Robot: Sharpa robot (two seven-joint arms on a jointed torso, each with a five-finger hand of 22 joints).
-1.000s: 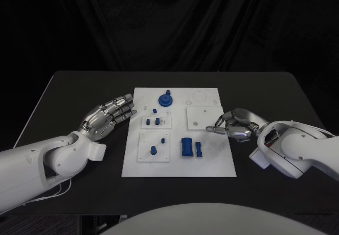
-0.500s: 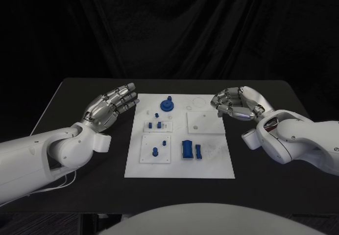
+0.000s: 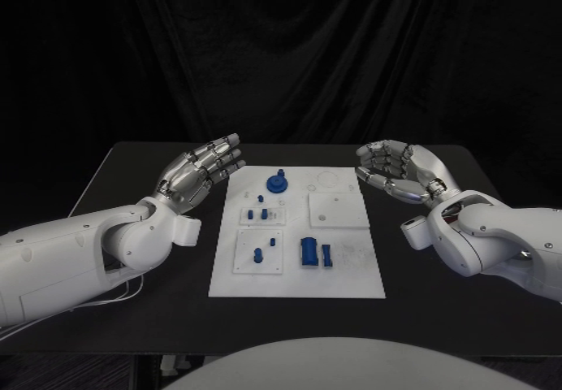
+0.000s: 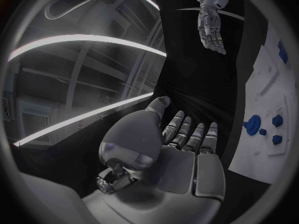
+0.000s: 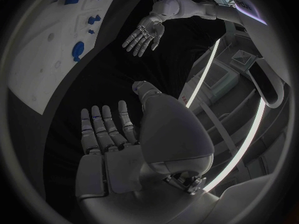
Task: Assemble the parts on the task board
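Left hand [image 3: 201, 173] and right hand [image 3: 396, 172] flank task board [image 3: 296, 280] — both empty

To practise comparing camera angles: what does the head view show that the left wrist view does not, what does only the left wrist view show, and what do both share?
Only the head view shows the whole task board with the tall blue cylinder near its front, and both raised hands from above. Only the left wrist view shows the left hand from behind, at its palm side. Both share the right hand, the round blue part and the board's far end; both hands hold nothing.
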